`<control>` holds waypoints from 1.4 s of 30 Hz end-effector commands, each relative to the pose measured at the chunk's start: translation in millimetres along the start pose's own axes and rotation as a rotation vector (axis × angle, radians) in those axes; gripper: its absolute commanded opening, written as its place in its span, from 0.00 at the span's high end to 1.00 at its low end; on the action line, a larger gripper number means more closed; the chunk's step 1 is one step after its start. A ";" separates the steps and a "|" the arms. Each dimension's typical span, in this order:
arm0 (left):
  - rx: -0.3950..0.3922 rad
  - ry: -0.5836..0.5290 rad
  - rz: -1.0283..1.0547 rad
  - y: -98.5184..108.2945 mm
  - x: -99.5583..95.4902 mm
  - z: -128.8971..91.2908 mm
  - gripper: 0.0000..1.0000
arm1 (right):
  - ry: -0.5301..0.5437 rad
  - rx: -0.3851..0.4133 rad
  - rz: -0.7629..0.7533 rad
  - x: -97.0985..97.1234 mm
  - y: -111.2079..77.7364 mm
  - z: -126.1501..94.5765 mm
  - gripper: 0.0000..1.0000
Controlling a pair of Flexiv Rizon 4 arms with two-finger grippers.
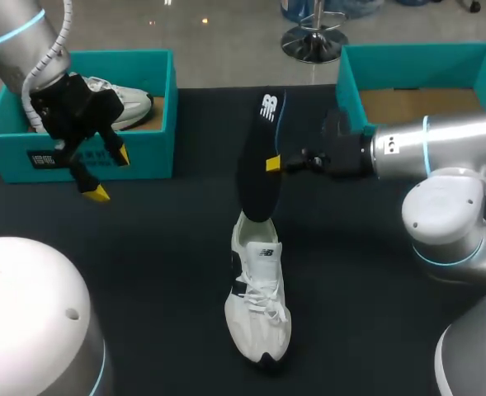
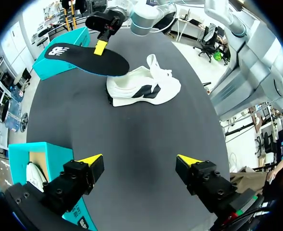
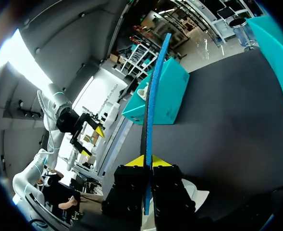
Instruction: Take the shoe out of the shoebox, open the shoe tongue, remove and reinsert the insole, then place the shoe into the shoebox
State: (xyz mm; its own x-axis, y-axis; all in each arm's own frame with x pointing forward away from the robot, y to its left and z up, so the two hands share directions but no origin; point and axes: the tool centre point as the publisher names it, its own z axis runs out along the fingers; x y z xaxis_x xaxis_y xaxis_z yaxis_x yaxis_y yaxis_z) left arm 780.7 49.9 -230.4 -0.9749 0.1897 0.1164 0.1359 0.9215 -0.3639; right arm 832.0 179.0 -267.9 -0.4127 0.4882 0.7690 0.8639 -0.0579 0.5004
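A white shoe with dark side marks lies on the black table near its middle, toe toward the front; it also shows ahead of my left gripper as the white shoe. My right gripper is shut on a black insole with a blue underside, held upright with its lower end at the shoe's opening. In the right wrist view the insole stands edge-on between the yellow tips of the right gripper. My left gripper hangs open in front of the left shoebox; the left gripper holds nothing.
The teal left shoebox holds a second white shoe. Another teal shoebox stands at the back right, behind my right arm; its cardboard floor shows bare. Black table surface lies open around the shoe.
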 end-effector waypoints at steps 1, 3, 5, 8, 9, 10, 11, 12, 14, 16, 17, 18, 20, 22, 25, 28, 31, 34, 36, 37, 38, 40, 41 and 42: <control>-0.002 -0.002 0.000 0.6 1.1 -0.2 0.00 | -0.007 -0.043 0.013 -0.9 -14.4 3.6 1.00; -0.002 -0.002 0.000 0.6 1.1 -0.2 0.00 | -0.013 -0.044 0.018 -0.9 -19.4 4.3 1.00; -0.002 -0.002 0.000 0.6 1.1 -0.2 0.00 | -0.010 -0.051 0.030 -2.0 -24.7 4.9 1.00; -0.002 -0.002 0.000 0.6 1.1 -0.2 0.00 | -0.027 -0.033 0.061 -3.2 -32.8 8.1 1.00; -0.002 -0.002 0.000 0.6 1.1 -0.2 0.00 | -0.027 -0.033 0.061 -3.2 -32.8 8.1 1.00; -0.002 -0.002 0.000 0.6 1.1 -0.2 0.00 | -0.027 -0.033 0.061 -3.2 -32.8 8.1 1.00; -0.002 -0.002 0.000 0.6 1.1 -0.2 0.00 | -0.027 -0.033 0.061 -3.2 -32.8 8.1 1.00; -0.002 -0.002 0.000 0.6 1.1 -0.2 0.00 | -0.027 -0.033 0.061 -3.2 -32.8 8.1 1.00; -0.002 -0.002 0.000 0.6 1.1 -0.2 0.00 | -0.027 -0.033 0.061 -3.2 -32.8 8.1 1.00; -0.002 -0.002 0.000 0.6 1.1 -0.2 0.00 | -0.027 -0.033 0.061 -3.2 -32.8 8.1 1.00; -0.002 -0.002 0.000 0.6 1.1 -0.2 0.00 | -0.027 -0.033 0.061 -3.2 -32.8 8.1 1.00; -0.002 -0.002 0.000 0.6 1.1 -0.2 0.00 | -0.027 -0.033 0.061 -3.2 -32.8 8.1 1.00; -0.002 -0.002 0.000 0.6 1.1 -0.2 0.00 | -0.027 -0.033 0.061 -3.2 -32.8 8.1 1.00; -0.002 -0.002 0.000 0.6 1.1 -0.2 0.00 | -0.027 -0.033 0.061 -3.2 -32.8 8.1 1.00; -0.002 -0.002 0.000 0.6 1.1 -0.2 0.00 | -0.027 -0.033 0.061 -3.2 -32.8 8.1 1.00; -0.002 -0.002 0.000 0.6 1.1 -0.2 0.00 | -0.027 -0.033 0.061 -3.2 -32.8 8.1 1.00; -0.002 -0.002 0.000 0.6 1.1 -0.2 0.00 | -0.027 -0.033 0.061 -3.2 -32.8 8.1 1.00; -0.002 -0.002 0.000 0.6 1.1 -0.2 0.00 | -0.016 -0.048 0.050 -2.2 -33.2 6.9 1.00; -0.002 -0.002 0.000 0.6 1.1 -0.2 0.00 | 0.000 -0.073 0.038 -0.6 -35.4 5.4 1.00; -0.002 -0.002 0.000 0.6 1.1 -0.2 0.00 | 0.004 -0.075 0.028 0.6 -35.8 5.2 1.00; -0.002 -0.002 0.000 0.6 1.1 -0.2 0.00 | 0.006 -0.069 0.027 1.4 -36.3 5.4 1.00; -0.002 -0.002 0.000 0.6 1.1 -0.2 0.00 | 0.026 -0.080 0.024 0.8 -37.9 6.0 1.00; -0.002 -0.002 0.000 0.6 1.1 -0.2 0.00 | 0.027 -0.078 0.023 1.2 -38.6 6.2 1.00; -0.002 -0.002 0.000 0.6 1.1 -0.2 0.00 | 0.037 -0.083 0.020 1.2 -39.4 6.6 1.00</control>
State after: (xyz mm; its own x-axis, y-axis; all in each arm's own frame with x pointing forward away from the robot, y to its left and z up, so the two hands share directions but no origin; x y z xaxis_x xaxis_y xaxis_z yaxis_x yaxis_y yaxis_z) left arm 780.5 50.1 -230.7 -0.9750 0.1898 0.1152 0.1364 0.9214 -0.3638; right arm 802.9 188.6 -283.5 -0.3960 0.4772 0.7845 0.8541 -0.1225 0.5055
